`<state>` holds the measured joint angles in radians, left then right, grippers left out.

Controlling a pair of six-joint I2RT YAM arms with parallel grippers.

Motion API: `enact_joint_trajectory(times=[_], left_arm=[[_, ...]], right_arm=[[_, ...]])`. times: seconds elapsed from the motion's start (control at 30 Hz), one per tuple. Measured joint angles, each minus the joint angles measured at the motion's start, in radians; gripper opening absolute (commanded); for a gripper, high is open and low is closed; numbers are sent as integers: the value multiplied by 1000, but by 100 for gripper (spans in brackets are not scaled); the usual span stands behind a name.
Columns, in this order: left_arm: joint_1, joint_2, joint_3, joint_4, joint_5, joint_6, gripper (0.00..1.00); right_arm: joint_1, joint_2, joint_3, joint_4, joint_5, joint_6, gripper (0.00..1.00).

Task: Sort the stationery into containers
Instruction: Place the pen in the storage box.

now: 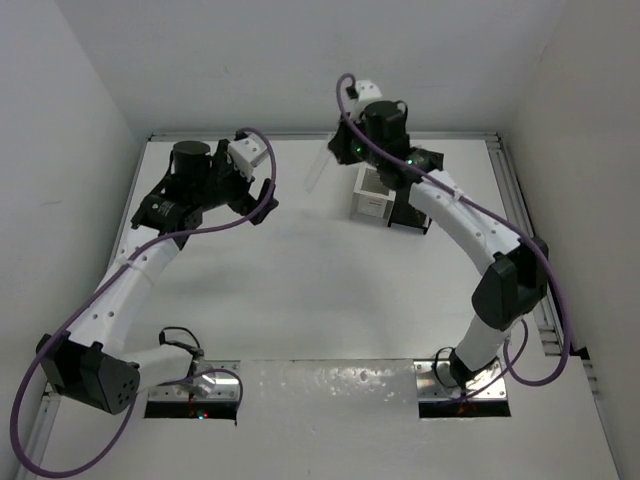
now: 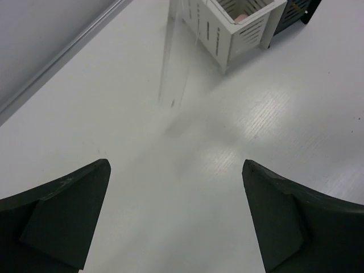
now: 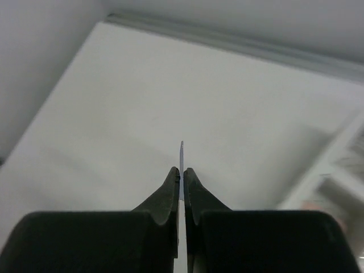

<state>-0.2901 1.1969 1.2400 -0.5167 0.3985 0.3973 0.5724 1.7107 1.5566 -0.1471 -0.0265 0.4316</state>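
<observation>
My right gripper [image 1: 337,148] is shut on a thin clear strip, like a ruler [image 1: 318,172], which hangs in the air just left of the white container [image 1: 371,196]. The black container [image 1: 411,214] stands against the white one's right side. In the right wrist view the strip's edge [image 3: 181,151] sticks out past the closed right gripper [image 3: 181,170]. In the left wrist view the clear strip [image 2: 174,62] hangs beside the white container [image 2: 242,35], which holds something pink [image 2: 241,18]; the black container [image 2: 297,11] sits behind. My left gripper [image 2: 176,190] is open and empty, above bare table.
A metal rail [image 1: 320,135] runs along the table's back edge and another rail [image 1: 520,220] along the right side. White walls close in the back and both sides. The left gripper [image 1: 265,200] hovers left of the containers.
</observation>
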Motion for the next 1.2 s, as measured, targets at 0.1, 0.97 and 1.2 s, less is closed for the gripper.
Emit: enact_joint_trajectory(times=[0.1, 0.97, 1.2], left_arm=[[18, -32, -22, -3, -18, -41, 100], [193, -116, -220, 58, -135, -158, 100], [195, -116, -221, 71, -135, -164, 100]], right_arm=[[-100, 29, 114, -84, 79, -101, 0], [-305, 158, 168, -150, 93, -523, 0], [-351, 166, 115, -108, 56, -465, 42]])
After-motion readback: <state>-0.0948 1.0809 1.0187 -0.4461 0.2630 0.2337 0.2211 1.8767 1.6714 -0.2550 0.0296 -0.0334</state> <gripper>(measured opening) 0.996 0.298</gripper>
